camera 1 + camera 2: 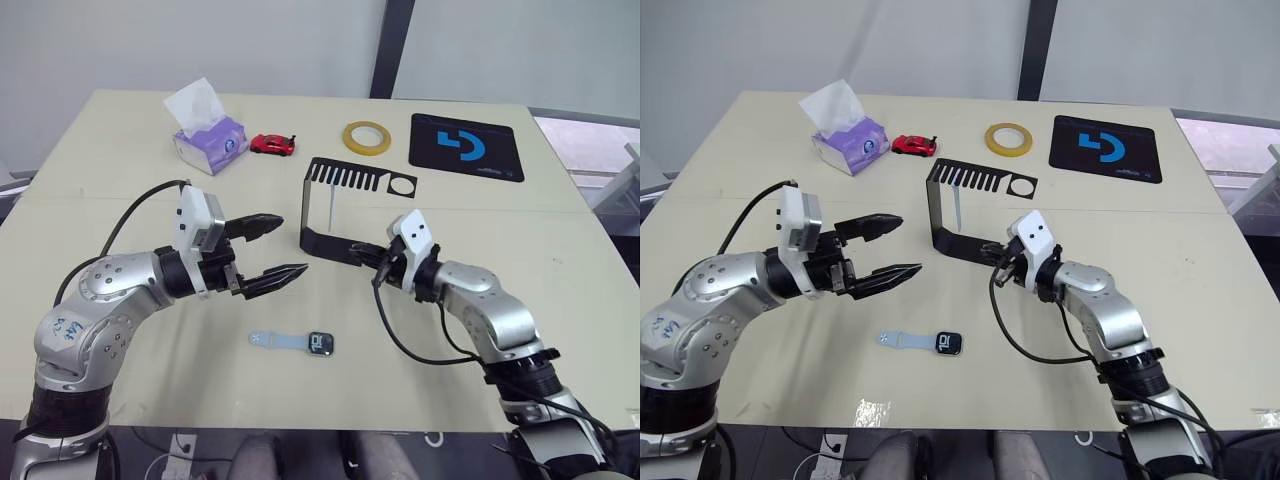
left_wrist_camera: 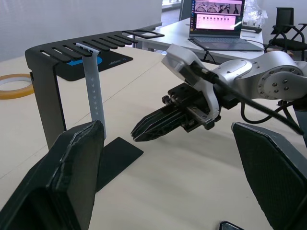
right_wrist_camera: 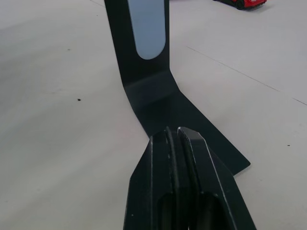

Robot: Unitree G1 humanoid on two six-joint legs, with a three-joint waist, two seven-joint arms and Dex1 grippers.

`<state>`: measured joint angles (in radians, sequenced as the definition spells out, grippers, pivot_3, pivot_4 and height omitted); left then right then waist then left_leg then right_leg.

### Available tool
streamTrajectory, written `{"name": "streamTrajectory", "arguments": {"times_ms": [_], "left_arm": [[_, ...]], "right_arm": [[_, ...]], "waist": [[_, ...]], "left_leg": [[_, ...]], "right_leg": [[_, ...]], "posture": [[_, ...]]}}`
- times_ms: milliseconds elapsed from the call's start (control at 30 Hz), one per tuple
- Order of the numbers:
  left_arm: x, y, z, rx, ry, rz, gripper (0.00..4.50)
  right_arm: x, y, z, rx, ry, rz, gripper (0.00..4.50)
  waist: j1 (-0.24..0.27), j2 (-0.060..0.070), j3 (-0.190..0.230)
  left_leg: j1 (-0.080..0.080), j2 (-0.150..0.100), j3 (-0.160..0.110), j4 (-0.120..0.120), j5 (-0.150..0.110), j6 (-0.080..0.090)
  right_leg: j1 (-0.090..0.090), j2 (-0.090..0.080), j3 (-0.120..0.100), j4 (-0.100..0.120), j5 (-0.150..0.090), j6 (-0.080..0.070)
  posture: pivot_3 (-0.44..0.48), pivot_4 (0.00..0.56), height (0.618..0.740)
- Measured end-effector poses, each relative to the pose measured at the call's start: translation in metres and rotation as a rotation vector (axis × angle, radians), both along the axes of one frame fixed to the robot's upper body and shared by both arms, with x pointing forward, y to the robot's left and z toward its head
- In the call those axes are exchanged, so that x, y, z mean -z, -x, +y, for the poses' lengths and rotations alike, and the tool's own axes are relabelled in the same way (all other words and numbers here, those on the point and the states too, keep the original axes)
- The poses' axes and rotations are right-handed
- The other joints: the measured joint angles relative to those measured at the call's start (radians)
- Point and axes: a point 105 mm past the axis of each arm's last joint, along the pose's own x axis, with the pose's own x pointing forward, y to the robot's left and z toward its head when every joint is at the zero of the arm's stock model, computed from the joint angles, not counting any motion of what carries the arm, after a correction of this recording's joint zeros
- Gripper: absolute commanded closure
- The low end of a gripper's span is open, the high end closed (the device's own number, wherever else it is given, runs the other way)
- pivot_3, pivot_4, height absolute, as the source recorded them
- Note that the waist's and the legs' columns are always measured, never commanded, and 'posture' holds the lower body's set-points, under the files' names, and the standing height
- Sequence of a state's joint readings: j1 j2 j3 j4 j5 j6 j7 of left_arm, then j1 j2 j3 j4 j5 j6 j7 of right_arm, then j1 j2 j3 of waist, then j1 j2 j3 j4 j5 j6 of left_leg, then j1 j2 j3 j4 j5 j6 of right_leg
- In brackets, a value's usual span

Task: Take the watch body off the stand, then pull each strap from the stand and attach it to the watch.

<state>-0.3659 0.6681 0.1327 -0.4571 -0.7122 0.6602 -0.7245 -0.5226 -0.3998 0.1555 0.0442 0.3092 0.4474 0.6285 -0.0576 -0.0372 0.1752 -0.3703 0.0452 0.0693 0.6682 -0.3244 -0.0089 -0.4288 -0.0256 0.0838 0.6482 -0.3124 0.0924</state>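
Note:
The watch body (image 1: 321, 344) lies flat on the table near the front edge, with one pale strap (image 1: 274, 341) joined to its left side. The black stand (image 1: 314, 200) sits mid-table, and a second strap (image 1: 329, 206) hangs from a slot in its top plate. My left gripper (image 1: 292, 247) hovers open just left of the stand, nothing between its fingers (image 2: 74, 177). My right gripper (image 1: 358, 254) is shut, its tips at the right end of the stand's base. In the right wrist view the shut fingers (image 3: 177, 158) point at the upright and the hanging strap (image 3: 146, 28).
A tissue pack (image 1: 210, 140), a red toy car (image 1: 272, 144), a yellow tape roll (image 1: 367, 137) and a black mouse pad (image 1: 465, 146) line the far side of the table. A laptop (image 2: 216, 19) stands on another desk beyond.

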Motion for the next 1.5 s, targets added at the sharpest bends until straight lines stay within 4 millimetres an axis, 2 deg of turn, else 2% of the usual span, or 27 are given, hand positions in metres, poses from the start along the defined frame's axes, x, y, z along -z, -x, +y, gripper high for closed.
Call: {"name": "streamTrajectory", "arguments": {"times_ms": [367, 500, 900, 1067, 1200, 1333, 1467, 1500], "left_arm": [[0.008, -0.007, -0.009, -0.062, 0.002, 0.017, 0.00], [0.007, -0.005, -0.012, -0.068, -0.002, 0.006, 0.00], [0.014, -0.007, -0.028, -0.120, 0.027, 0.044, 0.00], [0.020, -0.021, -0.033, -0.256, 0.029, 0.039, 0.00], [0.025, -0.032, -0.049, -0.363, 0.052, 0.021, 0.00], [0.033, -0.030, -0.068, -0.380, 0.062, 0.032, 0.00], [0.038, -0.031, -0.073, -0.426, 0.062, 0.034, 0.00], [0.038, -0.031, -0.074, -0.441, 0.061, 0.024, 0.25]], "right_arm": [[0.023, -0.024, 0.004, 0.037, 0.047, 0.008, 4.48], [0.025, -0.027, 0.006, 0.037, 0.047, 0.006, 4.48], [0.028, -0.028, 0.006, 0.046, 0.061, 0.028, 4.48], [0.029, -0.027, 0.005, 0.051, 0.059, 0.036, 4.48], [0.029, -0.025, 0.005, 0.051, 0.058, 0.039, 4.48], [0.030, -0.020, 0.007, 0.049, 0.057, 0.043, 4.48], [0.030, -0.018, 0.007, 0.052, 0.062, 0.046, 4.48], [0.030, -0.018, 0.007, 0.053, 0.067, 0.045, 4.50]], "waist": [[-0.003, 0.000, 0.000], [-0.003, 0.000, 0.000], [-0.002, 0.000, 0.000], [0.000, 0.000, 0.000], [0.003, -0.001, -0.001], [0.001, -0.001, -0.001], [0.001, -0.001, -0.001], [0.002, -0.001, -0.001]], "left_leg": [[0.000, 0.000, 0.000, 0.000, 0.002, -0.004], [0.000, 0.000, 0.000, 0.000, 0.003, -0.005], [0.002, 0.000, 0.000, 0.000, 0.003, -0.005], [0.002, -0.001, 0.000, 0.000, 0.002, -0.004], [0.001, -0.001, 0.000, 0.000, 0.002, -0.004], [0.002, -0.001, 0.000, 0.000, 0.003, -0.005], [0.002, -0.001, 0.000, 0.000, 0.002, -0.004], [0.002, -0.001, 0.000, 0.000, 0.001, -0.003]], "right_leg": [[0.000, 0.000, 0.000, 0.005, 0.000, 0.000], [0.000, 0.000, 0.000, 0.005, 0.000, 0.000], [0.001, -0.001, 0.000, 0.006, 0.000, 0.000], [0.001, -0.001, 0.000, 0.005, 0.000, 0.000], [0.001, -0.001, 0.000, 0.005, 0.000, 0.000], [0.001, 0.000, 0.001, 0.005, 0.000, 0.000], [0.001, 0.000, 0.001, 0.004, 0.000, 0.000], [0.001, 0.000, 0.001, 0.004, 0.000, 0.000]], "posture": [[0.000, 0.150, 0.738], [0.000, 0.150, 0.738], [0.000, 0.150, 0.738], [0.000, 0.150, 0.738], [0.000, 0.150, 0.738], [0.000, 0.150, 0.738], [0.000, 0.150, 0.738], [0.000, 0.150, 0.738]]}}
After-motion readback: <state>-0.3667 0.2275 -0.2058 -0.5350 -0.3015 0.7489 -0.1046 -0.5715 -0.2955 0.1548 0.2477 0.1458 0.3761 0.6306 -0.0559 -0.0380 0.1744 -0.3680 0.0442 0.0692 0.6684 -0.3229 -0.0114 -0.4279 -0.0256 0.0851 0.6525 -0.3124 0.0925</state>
